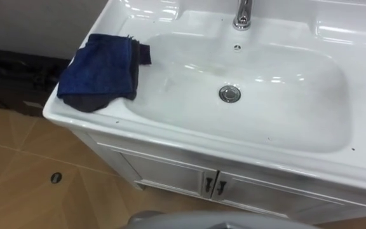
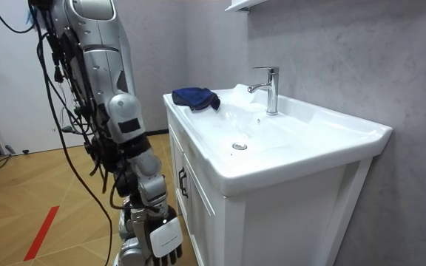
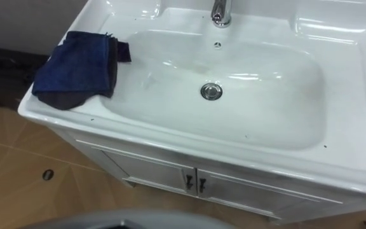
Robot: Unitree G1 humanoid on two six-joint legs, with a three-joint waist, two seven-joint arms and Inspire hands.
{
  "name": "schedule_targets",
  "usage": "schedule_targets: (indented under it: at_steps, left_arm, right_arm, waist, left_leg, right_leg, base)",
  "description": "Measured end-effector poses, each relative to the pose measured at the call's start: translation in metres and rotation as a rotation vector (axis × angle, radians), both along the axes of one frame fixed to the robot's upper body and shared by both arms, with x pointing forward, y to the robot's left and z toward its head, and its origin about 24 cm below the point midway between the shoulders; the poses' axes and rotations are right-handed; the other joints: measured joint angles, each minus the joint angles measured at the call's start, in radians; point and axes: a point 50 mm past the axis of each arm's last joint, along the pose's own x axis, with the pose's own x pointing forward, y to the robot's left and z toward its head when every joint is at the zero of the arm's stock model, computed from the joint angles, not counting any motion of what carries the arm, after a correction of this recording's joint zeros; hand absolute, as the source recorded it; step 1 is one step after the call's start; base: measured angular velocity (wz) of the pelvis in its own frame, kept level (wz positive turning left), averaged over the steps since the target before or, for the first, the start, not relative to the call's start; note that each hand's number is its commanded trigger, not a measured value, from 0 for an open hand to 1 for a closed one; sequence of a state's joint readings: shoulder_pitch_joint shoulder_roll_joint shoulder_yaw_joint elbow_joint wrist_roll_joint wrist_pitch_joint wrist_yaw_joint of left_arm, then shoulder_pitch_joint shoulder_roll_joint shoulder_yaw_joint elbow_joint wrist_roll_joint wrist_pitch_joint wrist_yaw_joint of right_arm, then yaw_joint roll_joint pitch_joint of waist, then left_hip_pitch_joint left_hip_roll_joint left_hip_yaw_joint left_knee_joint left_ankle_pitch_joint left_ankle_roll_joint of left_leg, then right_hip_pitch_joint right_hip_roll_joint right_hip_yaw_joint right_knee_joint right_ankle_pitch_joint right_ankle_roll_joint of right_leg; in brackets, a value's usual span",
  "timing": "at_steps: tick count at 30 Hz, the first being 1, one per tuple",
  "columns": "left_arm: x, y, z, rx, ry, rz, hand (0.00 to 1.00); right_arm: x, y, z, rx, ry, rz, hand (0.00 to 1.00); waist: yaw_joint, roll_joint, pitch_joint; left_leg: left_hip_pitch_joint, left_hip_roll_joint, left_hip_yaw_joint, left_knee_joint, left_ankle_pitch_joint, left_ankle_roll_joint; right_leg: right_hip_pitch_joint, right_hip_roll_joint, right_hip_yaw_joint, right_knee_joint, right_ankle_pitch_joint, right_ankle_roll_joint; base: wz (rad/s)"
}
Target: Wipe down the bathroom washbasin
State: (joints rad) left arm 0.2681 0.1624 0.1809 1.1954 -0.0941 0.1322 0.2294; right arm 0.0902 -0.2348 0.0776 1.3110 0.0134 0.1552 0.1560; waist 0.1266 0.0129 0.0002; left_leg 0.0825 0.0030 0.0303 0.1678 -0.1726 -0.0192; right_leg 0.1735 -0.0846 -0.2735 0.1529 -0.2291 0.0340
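Note:
A dark blue cloth (image 1: 100, 70) lies crumpled on the white basin's (image 1: 297, 127) left rim, one corner hanging over the bowl's edge. In the room view the cloth (image 2: 196, 97) sits at the far corner of the basin (image 2: 324, 140). No hand touches it. The bowl holds a metal drain (image 1: 230, 94) in the middle, and a chrome tap (image 1: 243, 16) stands behind it. I stand in front of the cabinet, facing the basin. My right hand (image 2: 167, 242) hangs low beside the cabinet front, fingers relaxed and holding nothing.
White cabinet doors with two small dark handles (image 1: 213, 186) sit under the basin. On the wooden floor to the left lie a dark bag (image 1: 11, 73) and a small round floor fitting (image 1: 56, 177). A grey wall (image 2: 331, 52) backs the basin.

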Motion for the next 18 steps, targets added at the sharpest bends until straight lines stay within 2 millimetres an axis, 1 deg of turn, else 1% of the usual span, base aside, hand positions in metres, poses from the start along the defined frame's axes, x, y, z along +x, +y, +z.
schedule_targets:
  at_steps: [2,5,7,10,13,18]
  left_arm:
    - [0.008,-0.001,-0.001,-0.023,-0.013,-0.054,0.0]
    - [0.021,-0.004,-0.002,-0.058,-0.024,-0.159,0.0]
    - [0.032,-0.008,-0.003,-0.083,-0.024,-0.241,0.0]
    - [0.035,-0.012,-0.004,-0.098,-0.015,-0.292,0.0]
    - [0.034,-0.015,-0.005,-0.118,-0.006,-0.29,0.0]
    - [0.029,-0.016,-0.006,-0.137,0.02,-0.281,0.0]
  right_arm:
    - [0.002,0.001,0.0,0.003,-0.002,0.005,0.0]
    - [0.007,0.004,-0.001,0.009,-0.011,0.015,0.0]
    - [0.009,0.006,-0.001,0.015,-0.016,0.015,0.0]
    - [0.01,0.008,-0.002,0.022,-0.019,0.025,0.0]
    - [0.011,0.009,-0.002,0.024,-0.018,0.033,0.0]
    - [0.011,0.01,-0.002,0.031,-0.012,0.047,0.0]
  waist:
    - [-0.008,-0.002,0.0011]
    - [-0.023,-0.011,0.0071]
    - [-0.027,-0.017,0.0077]
    - [-0.041,-0.025,0.0071]
    - [-0.041,-0.028,0.0074]
    - [-0.043,-0.029,0.0074]
  left_leg:
    - [0.0,0.0,0.001,0.002,-0.003,0.0]
    - [-0.006,-0.002,0.001,0.003,-0.004,0.001]
    - [-0.012,-0.002,0.003,0.004,-0.005,0.001]
    - [-0.015,-0.003,0.009,0.004,-0.005,0.001]
    - [-0.01,-0.003,0.019,0.003,-0.005,0.001]
    - [-0.009,-0.003,0.022,0.003,-0.006,0.0]
  right_leg:
    - [0.0,0.0,-0.001,-0.001,0.0,0.001]
    - [-0.002,-0.001,-0.003,-0.002,-0.001,0.001]
    - [-0.011,-0.001,-0.001,-0.002,-0.001,0.001]
    - [-0.015,-0.001,0.005,-0.003,-0.001,0.001]
    - [-0.015,-0.001,0.021,-0.004,-0.001,0.001]
    - [-0.014,0.0,0.023,-0.009,-0.001,0.001]
  base:
    - [0.0]
    - [0.0]
    - [0.0]
    - [-0.06]
    - [-0.12]
    - [-0.01]
